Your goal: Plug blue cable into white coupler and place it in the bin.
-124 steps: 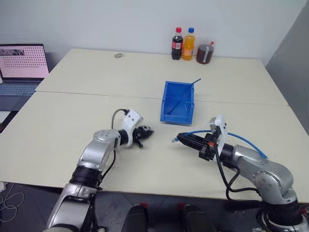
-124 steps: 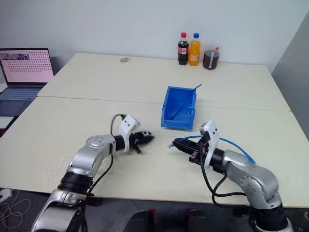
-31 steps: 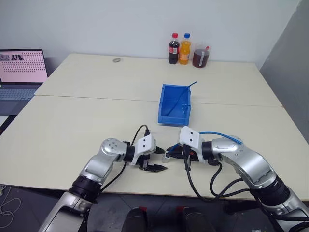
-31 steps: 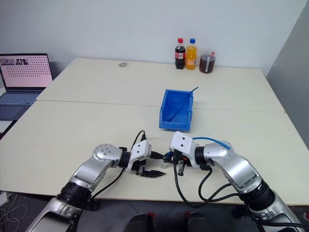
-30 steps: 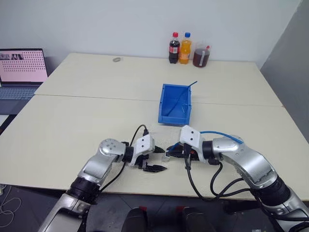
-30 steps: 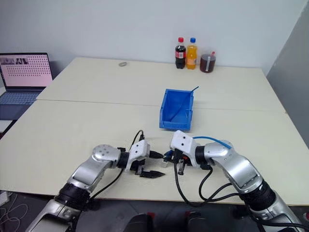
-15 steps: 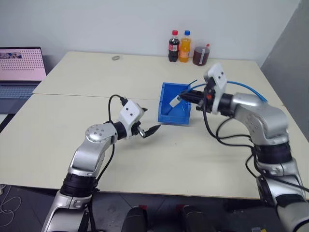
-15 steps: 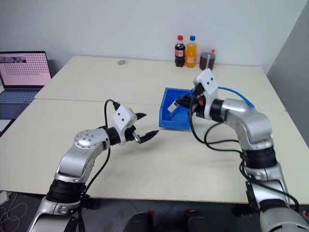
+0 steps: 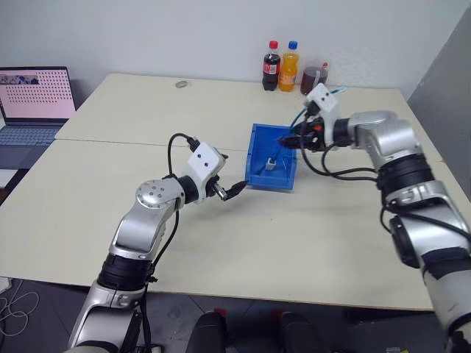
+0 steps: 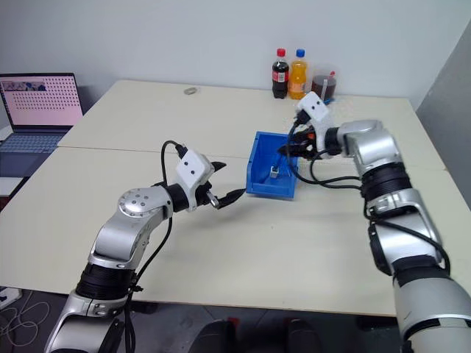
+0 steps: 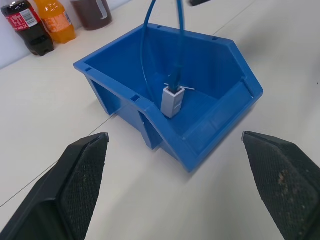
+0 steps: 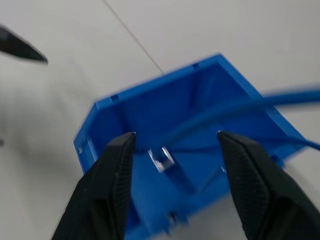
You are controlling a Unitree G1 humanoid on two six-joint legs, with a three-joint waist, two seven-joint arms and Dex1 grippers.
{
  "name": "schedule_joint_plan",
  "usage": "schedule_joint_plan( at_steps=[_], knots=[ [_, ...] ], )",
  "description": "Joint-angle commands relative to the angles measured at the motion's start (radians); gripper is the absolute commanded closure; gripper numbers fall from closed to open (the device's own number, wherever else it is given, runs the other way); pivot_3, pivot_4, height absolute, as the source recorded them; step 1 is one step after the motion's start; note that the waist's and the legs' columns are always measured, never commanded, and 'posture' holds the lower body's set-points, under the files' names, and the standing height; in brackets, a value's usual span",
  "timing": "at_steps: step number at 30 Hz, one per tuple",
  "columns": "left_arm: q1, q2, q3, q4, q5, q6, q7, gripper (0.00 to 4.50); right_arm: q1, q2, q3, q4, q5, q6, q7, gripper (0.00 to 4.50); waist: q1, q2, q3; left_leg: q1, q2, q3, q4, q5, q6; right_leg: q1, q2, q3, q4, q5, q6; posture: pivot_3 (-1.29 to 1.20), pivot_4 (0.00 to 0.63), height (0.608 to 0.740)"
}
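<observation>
Two steps look done: plugged and in the bin

White coupler [image 11: 172,101] sits inside the bin [image 9: 256,175], blue cable [image 11: 176,45] plugged into its top and rising out over the far wall. Right gripper [image 9: 291,140] hovers above the bin's far right corner, fingers spread, nothing between them; the cable passes under it. Left gripper [image 9: 229,190] waits just left of the bin, wide open, empty. By my reading, only pulling the arms clear is left.
</observation>
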Motion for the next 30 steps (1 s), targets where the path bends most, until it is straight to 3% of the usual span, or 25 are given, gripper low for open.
schedule_joint_plan(
  at_steps=[1,3,6,11,15,19,24,30],
  knots=[
    [-0.023,0.006,0.007,-0.015,-0.015,0.001,-0.007,0.0,-0.044,-0.061,0.039,-0.003,-0.049,-0.055,0.161,0.56,-0.002,0.001,0.0,0.0,0.0,0.0,0.0,0.0,0.0,0.0,0.0,0.0,0.0,0.0,0.0,0.0,0.15,0.74],
    [-0.028,0.01,0.011,0.0,-0.025,0.008,-0.017,0.0,-0.029,-0.122,0.085,-0.016,-0.11,-0.136,0.231,0.04,-0.006,0.002,0.001,0.0,0.001,0.0,0.0,0.0,0.0,0.0,0.001,0.0,0.001,0.0,0.0,0.0,0.15,0.74],
    [-0.031,0.017,0.024,0.02,-0.043,0.009,-0.036,0.0,0.007,-0.169,0.083,-0.05,-0.134,-0.192,0.248,0.04,-0.006,0.004,0.002,0.0,0.0,0.0,0.0,0.0,0.0,-0.001,0.001,0.0,0.001,0.0,0.0,0.0,0.15,0.74],
    [0.009,0.057,0.084,0.035,-0.063,0.003,-0.029,0.0,0.227,-0.163,-0.139,-0.335,0.023,-0.025,0.101,0.04,-0.006,0.004,0.002,0.0,0.001,0.0,0.0,0.0,0.0,0.0,0.001,0.0,0.001,0.0,0.0,0.0,0.15,0.74],
    [0.072,0.101,0.143,0.018,-0.058,-0.034,0.0,0.0,0.495,-0.066,-0.359,-0.726,0.172,0.245,-0.117,0.04,-0.003,0.004,0.003,0.0,0.001,-0.001,0.0,0.0,0.0,0.0,0.0,0.0,0.001,0.0,-0.001,0.0,0.15,0.74],
    [0.099,0.11,0.196,0.049,-0.059,-0.064,0.036,0.0,0.69,0.12,-0.477,-1.016,0.189,0.349,-0.406,0.04,-0.001,0.003,0.002,0.001,0.001,-0.003,0.001,0.0,-0.001,0.002,0.0,-0.002,0.002,0.0,-0.001,0.0,0.15,0.74],
    [0.127,0.104,0.212,0.046,-0.075,-0.049,0.045,0.0,0.813,0.219,-0.441,-1.218,0.186,0.415,-0.564,0.04,-0.003,0.003,0.002,0.001,0.0,-0.003,0.002,0.0,-0.001,0.002,0.0,-0.001,0.002,0.001,0.002,0.0,0.15,0.74],
    [0.144,0.097,0.193,0.028,-0.096,-0.046,0.033,0.0,0.857,0.227,-0.378,-1.234,0.165,0.388,-0.646,0.04,-0.003,0.003,0.002,0.001,0.001,-0.002,0.002,0.0,-0.001,0.002,0.001,-0.001,0.002,0.001,0.002,0.0,0.15,0.74]
  ],
)
